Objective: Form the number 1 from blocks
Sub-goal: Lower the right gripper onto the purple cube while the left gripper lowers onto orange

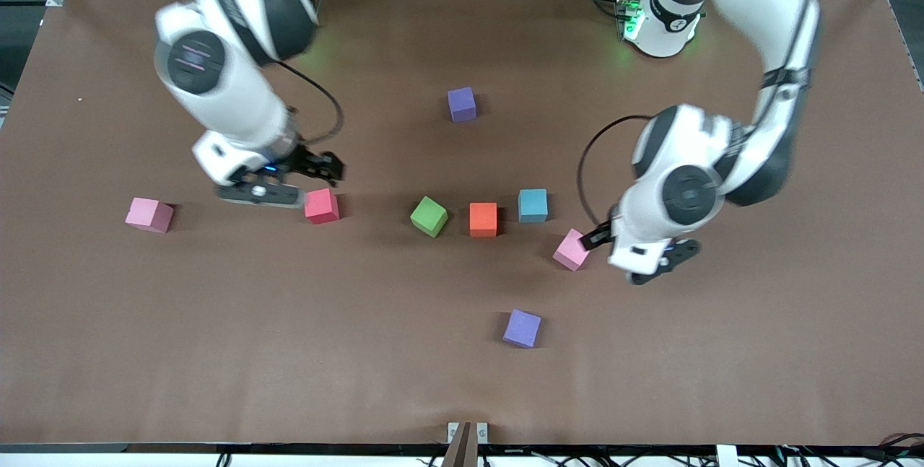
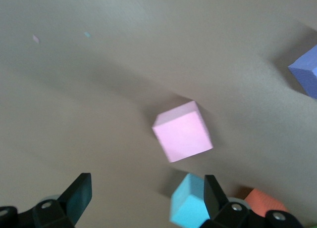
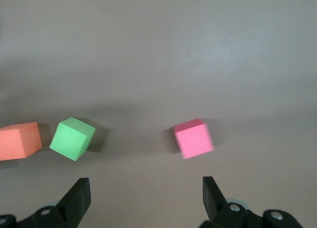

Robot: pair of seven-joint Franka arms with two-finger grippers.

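**A:** Red foam first. Where is the red block (image 1: 321,206) relative to the jaws?

**B:** In the front view it sits mid-height in the frame, at the right arm's end of a loose row with green (image 1: 429,216), orange (image 1: 483,219) and light blue (image 1: 533,206). The right gripper (image 1: 292,180) is high and just beside it, on the side away from the row. It is by far the nearer arm.

**A:** Lined up?

**B:** Not quite. In the right wrist view the red block (image 3: 193,138) lies ahead of the right gripper (image 3: 143,193), apart from it and off the midline towards one finger. It's a cube, so there is no long axis, only a slight twist. I'd judge it needs a sideways shift before closing.

**A:** The jaws?

**B:** Spread wide, holding and touching nothing.

**A:** The left gripper (image 1: 629,250)?

**B:** Also wide open and empty. It is beside a pink cube (image 1: 572,250), just below light blue in the frame.

**A:** The purple blocks?

**B:** One (image 1: 461,105) is in the upper middle of the frame and the other (image 1: 522,328) in the lower middle. Both are well apart from the row.
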